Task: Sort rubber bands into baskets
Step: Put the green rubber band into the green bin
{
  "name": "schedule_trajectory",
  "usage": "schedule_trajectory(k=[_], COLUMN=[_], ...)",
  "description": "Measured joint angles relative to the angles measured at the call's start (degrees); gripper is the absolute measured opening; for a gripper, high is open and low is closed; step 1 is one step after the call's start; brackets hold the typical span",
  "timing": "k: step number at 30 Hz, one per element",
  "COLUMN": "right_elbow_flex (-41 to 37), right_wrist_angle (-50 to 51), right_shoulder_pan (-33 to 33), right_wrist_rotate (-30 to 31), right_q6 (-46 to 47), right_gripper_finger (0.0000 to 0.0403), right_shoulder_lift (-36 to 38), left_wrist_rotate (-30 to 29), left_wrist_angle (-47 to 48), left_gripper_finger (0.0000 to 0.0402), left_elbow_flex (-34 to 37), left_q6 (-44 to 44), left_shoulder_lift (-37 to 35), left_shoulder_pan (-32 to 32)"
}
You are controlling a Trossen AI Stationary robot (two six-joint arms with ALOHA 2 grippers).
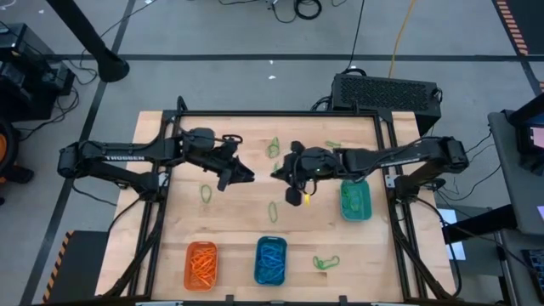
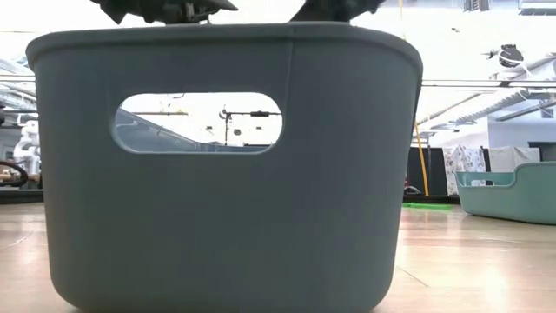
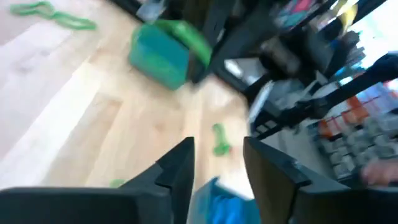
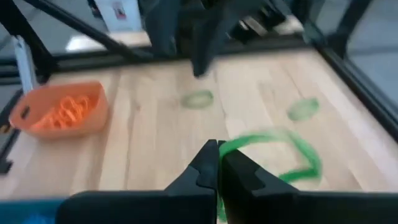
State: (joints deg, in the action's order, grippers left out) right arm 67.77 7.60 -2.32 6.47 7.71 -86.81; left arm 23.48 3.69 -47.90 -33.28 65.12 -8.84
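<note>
While its two dark fingers press together in the right wrist view, the right tool point(image 4: 217, 163) pinches a green rubber band point(image 4: 273, 155), whose loop trails off to one side of the fingertips as a stretched, roughly four-sided shape with its long axis lying across the desk boards. From above, this tool point(image 1: 293, 183) sits near the middle of the desk point(image 1: 238, 225), and the left tool point(image 1: 242, 176) hangs just beside it, fingers point(image 3: 177, 165) apart with a clear gap and nothing between them.

Loose green bands lie around the pair: one point(image 1: 205, 193) under the left arm, one point(image 1: 274, 148) toward the far edge, one point(image 1: 273, 211) standing lengthwise just in front of the right tool, and a doubled one point(image 1: 325, 262) stretched sideways near the front edge. The right arm crosses over the far end of the teal-green basket point(image 1: 355, 201), which sits at the desk's right side and holds green bands. At the front edge, the orange basket point(image 1: 201, 263) holds a heap of orange bands and the blue basket point(image 1: 270, 259), just beside it, holds blue ones; both stand with their long sides running front to back.

In the low view a grey basket wall point(image 2: 226, 191) with an oval handle slot fills nearly everything, blocking the desk behind; the teal-green basket shows past its right side
</note>
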Motion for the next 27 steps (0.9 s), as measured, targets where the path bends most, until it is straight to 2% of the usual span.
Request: schedule_trajectory(k=[4, 8, 13, 16, 21, 27], right_elbow_flex=[0.0, 0.0, -1.6, -5.9, -16.2, -25.0], right_wrist_angle=[15.3, 31.6, 47.3, 48.5, 47.0, 46.1], right_shoulder_pan=[1.2, 1.6, 0.6, -0.8, -2.8, -3.7], right_wrist_rotate=[0.2, -0.6, -2.4, -6.3, -6.8, -8.5], right_q6=[2.9, 6.7, 14.8, 18.8, 27.3, 38.0], right_gripper_finger=[0.0, 0.0, 0.0, 0.0, 0.0, 0.0], right_shoulder_lift=[4.9, 8.5, 11.9, 14.7, 19.9, 25.6], left_wrist_rotate=[-2.9, -10.6, -10.5, -7.5, -7.1, -9.3], left_wrist_angle=[5.5, 8.6, 6.1, 3.6, -0.1, 2.5], left_gripper_finger=[0.0154, 0.0154, 0.0154, 0.0154, 0.0154, 0.0154], left_elbow_flex=[0.0, 0.0, 0.0, 0.0, -0.3, -7.3], left_q6=[3.8, 4.3, 5.2, 5.2, 5.7, 9.6], left_shoulder_lift=[0.0, 1.2, 7.4, 12.9, 21.2, 29.4], left_shoulder_pan=[-0.5, -0.6, -0.5, -0.6, -1.8, -7.2])
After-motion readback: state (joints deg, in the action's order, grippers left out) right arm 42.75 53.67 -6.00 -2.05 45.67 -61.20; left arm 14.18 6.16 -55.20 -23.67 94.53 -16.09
